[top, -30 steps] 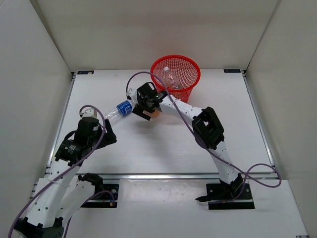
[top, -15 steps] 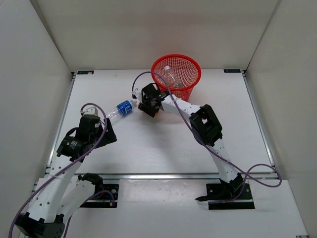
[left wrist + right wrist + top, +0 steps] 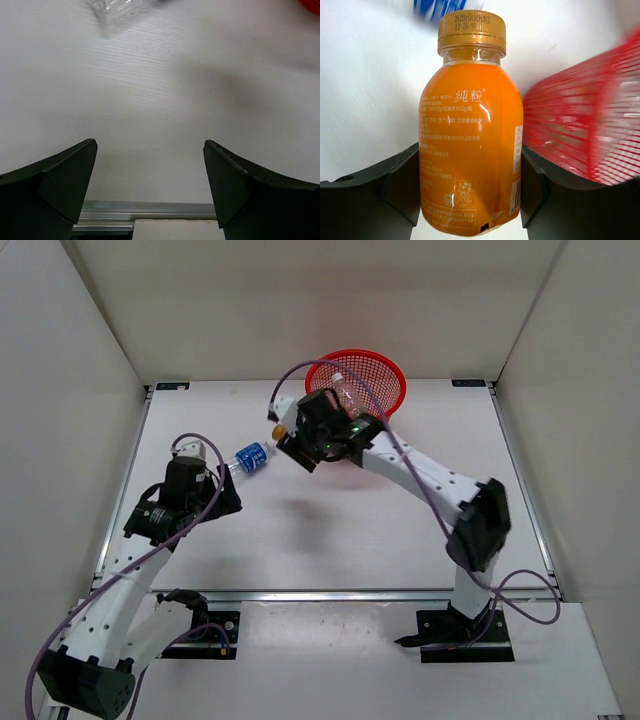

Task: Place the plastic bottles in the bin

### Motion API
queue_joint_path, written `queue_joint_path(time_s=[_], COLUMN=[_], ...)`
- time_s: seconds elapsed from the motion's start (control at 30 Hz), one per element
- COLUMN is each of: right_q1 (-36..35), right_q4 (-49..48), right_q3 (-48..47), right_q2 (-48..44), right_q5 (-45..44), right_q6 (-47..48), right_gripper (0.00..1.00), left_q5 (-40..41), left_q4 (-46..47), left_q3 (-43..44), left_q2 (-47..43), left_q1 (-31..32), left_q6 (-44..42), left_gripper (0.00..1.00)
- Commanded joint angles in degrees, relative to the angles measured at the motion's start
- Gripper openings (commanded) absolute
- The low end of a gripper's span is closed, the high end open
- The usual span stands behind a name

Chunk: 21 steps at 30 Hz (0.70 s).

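Observation:
My right gripper (image 3: 470, 195) is shut on an orange bottle (image 3: 470, 145) with a gold cap, held up off the table; from above only its cap end (image 3: 279, 430) pokes out left of the gripper (image 3: 300, 440). The red mesh bin (image 3: 372, 380) stands right behind that gripper, and its wall (image 3: 585, 130) fills the right of the wrist view. A clear bottle (image 3: 345, 395) lies inside the bin. A blue-labelled bottle (image 3: 248, 458) lies on the table between the arms, its clear end (image 3: 120, 10) at the top of the left wrist view. My left gripper (image 3: 150, 165) is open over bare table, just left of that bottle.
White walls enclose the table on three sides. A metal rail (image 3: 145, 209) runs along the near table edge below my left fingers. The right arm's purple cable (image 3: 400, 455) loops over the table's centre right.
My right gripper shut on the orange bottle and lifted it, the arm swinging up toward the bin. The left arm shifted slightly forward toward the blue-labelled bottle.

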State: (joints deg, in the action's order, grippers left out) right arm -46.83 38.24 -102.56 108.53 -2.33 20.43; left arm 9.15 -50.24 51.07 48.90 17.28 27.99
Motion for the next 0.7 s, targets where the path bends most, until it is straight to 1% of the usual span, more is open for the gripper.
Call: queue_joint_path(time_s=[0.0, 0.03, 0.1, 0.13, 0.2, 0.23, 0.27, 0.33, 0.37, 0.4, 0.43, 0.5, 0.57, 0.6, 0.63, 0.67], right_q1=[2.5, 3.6, 8.7, 10.3, 16.6, 19.4, 20.9, 25.3, 26.2, 27.4, 28.4, 28.8, 29.4, 29.7, 29.8, 29.9], right_q4=[-6.9, -7.7, -8.1, -8.2, -8.2, -8.2, -8.3, -7.7, -7.3, -7.6, -6.9, -5.6, -7.0, -7.8, -8.0, -7.9], right_q3=[0.4, -0.4, -2.3, -3.1, -4.4, -5.4, -5.9, -8.4, -8.9, -9.8, -10.6, -12.7, -11.4, -10.8, -10.4, -10.8], right_q2=[-9.6, -11.0, -12.0, -12.2, -11.2, -10.6, -9.2, -7.0, -5.9, -4.4, -3.8, -2.1, -2.1, -2.1, -2.2, -2.7], right_q5=[-2.8, -3.0, -1.5, -1.4, 1.7, 1.9, 5.9, 8.5, 10.7, 11.9, 12.2, 13.6, 15.0, 15.9, 16.2, 16.4], right_q6=[-3.5, -5.2, -8.5, -9.5, -11.3, -11.8, -12.7, -13.8, -14.2, -15.0, -15.3, -14.7, -14.6, -14.5, -15.1, -15.1], right_gripper=[0.25, 0.25, 0.29, 0.29, 0.31, 0.31, 0.31, 0.31, 0.35, 0.42, 0.44, 0.58, 0.65, 0.72, 0.82, 0.86], left_q5=[-3.3, -3.7, -3.2, -3.0, -3.8, -3.8, -4.1, -3.7, -4.2, -4.7, -4.8, -7.5, -9.9, -10.4, -10.0, -10.8], left_q4=[4.0, 3.8, 4.4, 4.5, 5.7, 5.3, 4.7, 4.0, 4.4, 4.4, 4.1, 4.7, 5.8, 6.3, 5.2, 4.6], left_q3=[0.7, 0.8, 1.3, 2.0, 2.9, 3.5, 4.8, 6.6, 7.7, 9.5, 10.3, 15.4, 18.6, 20.8, 23.9, 25.4], left_q2=[2.8, 4.0, 5.7, 6.8, 8.7, 10.1, 11.2, 14.8, 15.8, 18.0, 21.1, 25.5, 31.5, 33.1, 36.3, 39.3], left_q1=[-0.5, -0.7, -1.1, -1.5, -2.1, -2.2, -2.7, -2.6, -3.3, -4.0, -4.7, -5.7, -7.1, -7.8, -8.4, -8.7], left_q6=[-2.2, -2.2, -2.9, -3.2, -4.1, -4.7, -5.4, -8.3, -9.1, -11.4, -12.7, -15.9, -20.3, -21.0, -21.6, -23.0], left_gripper=[0.99, 0.99, 0.98, 0.99, 0.99, 0.99, 0.99, 0.99, 0.99, 0.98, 0.98, 0.99, 0.99, 0.99, 0.99, 0.99])
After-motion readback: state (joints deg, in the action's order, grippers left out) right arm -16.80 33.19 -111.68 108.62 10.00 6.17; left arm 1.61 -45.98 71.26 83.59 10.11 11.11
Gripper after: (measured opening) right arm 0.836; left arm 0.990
